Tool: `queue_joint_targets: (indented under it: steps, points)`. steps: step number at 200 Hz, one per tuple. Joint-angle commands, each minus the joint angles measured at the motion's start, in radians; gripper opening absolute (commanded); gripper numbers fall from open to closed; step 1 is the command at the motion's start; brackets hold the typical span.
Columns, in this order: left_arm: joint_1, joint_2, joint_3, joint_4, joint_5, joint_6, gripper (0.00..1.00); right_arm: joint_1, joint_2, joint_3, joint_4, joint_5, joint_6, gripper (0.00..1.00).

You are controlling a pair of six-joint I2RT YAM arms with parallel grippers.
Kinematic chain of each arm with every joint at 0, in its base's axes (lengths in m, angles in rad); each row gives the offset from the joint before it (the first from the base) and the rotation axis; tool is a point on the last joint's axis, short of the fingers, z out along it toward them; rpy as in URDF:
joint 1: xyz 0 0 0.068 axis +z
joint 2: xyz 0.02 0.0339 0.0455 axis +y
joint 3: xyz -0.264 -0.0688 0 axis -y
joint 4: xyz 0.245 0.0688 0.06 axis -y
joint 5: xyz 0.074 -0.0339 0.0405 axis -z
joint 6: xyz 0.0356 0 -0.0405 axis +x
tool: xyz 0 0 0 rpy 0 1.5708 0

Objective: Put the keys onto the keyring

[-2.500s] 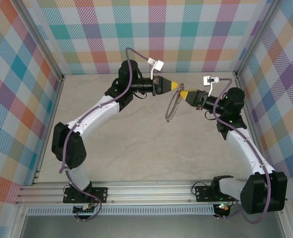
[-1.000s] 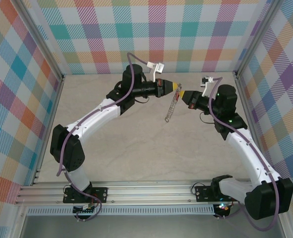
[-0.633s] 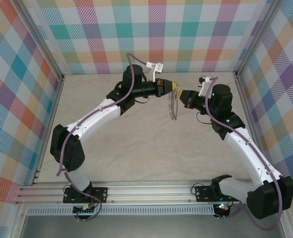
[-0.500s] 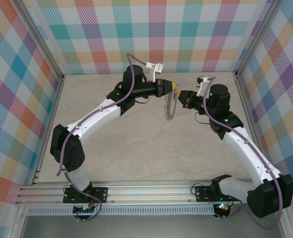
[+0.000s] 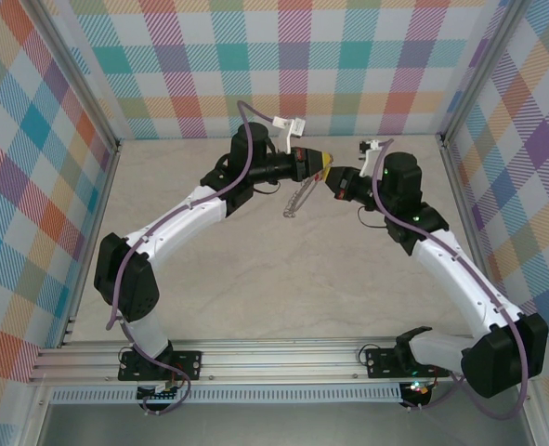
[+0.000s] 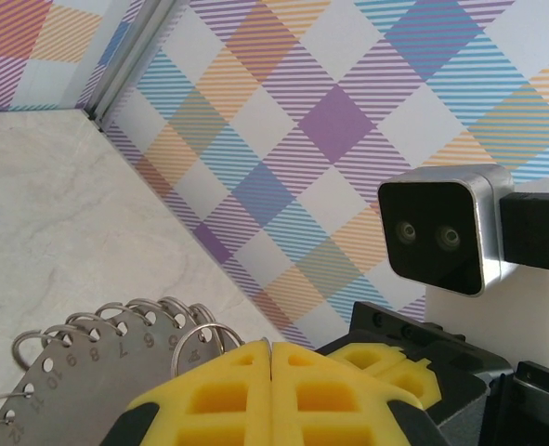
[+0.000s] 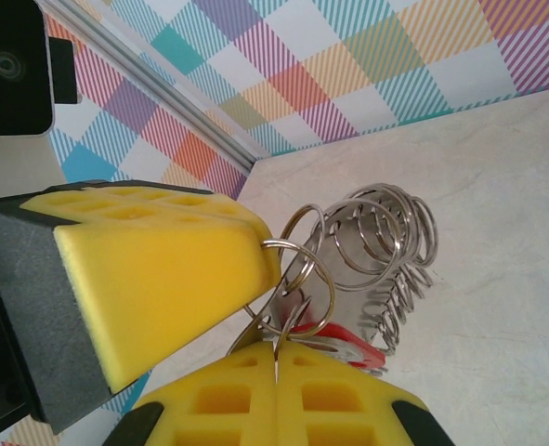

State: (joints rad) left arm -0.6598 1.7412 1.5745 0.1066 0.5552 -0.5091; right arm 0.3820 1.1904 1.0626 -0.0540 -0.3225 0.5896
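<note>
Red key point(image 7: 348, 344) lies against the closed right gripper point(image 7: 276, 364) tips, possibly pinched.

I've swung the right gripper point(image 5: 332, 179) leftward across the table, and its tip now sits tucked right against the left gripper point(image 5: 323, 164), where a couple of seconds ago there was a clear gap. The keyring point(image 5: 297, 199), earlier spread as an open oval between them, now hangs as a narrow loop swung further to the lower left.
</note>
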Motion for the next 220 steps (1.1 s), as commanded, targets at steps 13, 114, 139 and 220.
queue_joint_targets:
  steps: [13,114,139,220]
  points:
    - [-0.032,-0.019,0.000,0.095,0.041,-0.025,0.00,0.017,0.021,0.029,0.008,-0.033,-0.005,0.00]
    - [-0.018,-0.027,-0.078,0.335,0.069,-0.148,0.00,-0.037,-0.019,0.019,0.007,-0.099,0.019,0.19]
    - [-0.012,-0.022,-0.094,0.399,0.069,-0.186,0.00,-0.050,-0.040,0.013,0.008,-0.110,0.030,0.29]
    - [-0.008,-0.004,-0.088,0.472,0.090,-0.213,0.00,-0.104,-0.123,0.040,-0.010,-0.139,0.047,0.48]
